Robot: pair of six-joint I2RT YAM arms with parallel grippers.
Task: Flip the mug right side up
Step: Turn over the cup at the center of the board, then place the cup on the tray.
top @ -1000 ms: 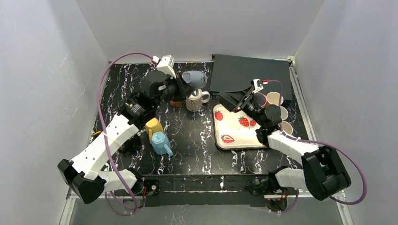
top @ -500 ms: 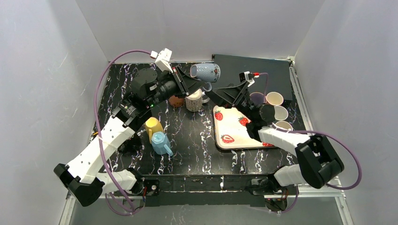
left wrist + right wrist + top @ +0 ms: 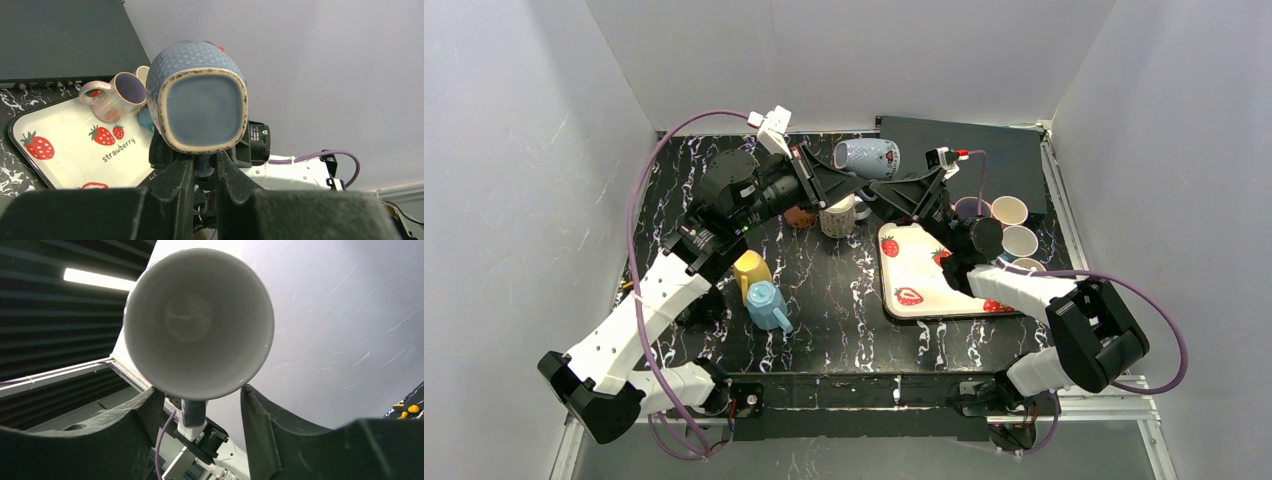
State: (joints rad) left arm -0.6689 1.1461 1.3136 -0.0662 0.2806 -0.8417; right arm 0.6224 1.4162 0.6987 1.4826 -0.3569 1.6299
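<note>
The blue-grey mug [image 3: 865,157] hangs in the air on its side over the back of the table, base to the left, mouth to the right. My left gripper [image 3: 832,180] is shut on its handle from below. In the left wrist view the mug's square base [image 3: 204,110] faces the camera above the gripper [image 3: 205,167]. My right gripper [image 3: 894,190] is open at the mug's mouth. In the right wrist view the white inside [image 3: 197,320] faces the camera, and the gripper [image 3: 202,400] has one finger on each side of the lower rim and handle [image 3: 194,412].
Under the held mug stand a cream mug [image 3: 839,215] and a brown object [image 3: 801,215]. A strawberry tray [image 3: 919,270] lies at the right, several cups [image 3: 1009,210] beside it. A yellow mug [image 3: 751,268] and a teal mug [image 3: 767,305] stand front left. A black box [image 3: 954,160] is at the back.
My left arm raised the mug and swung it to the right, onto its side. My right arm moved left and up from the tray to the mug's mouth.
</note>
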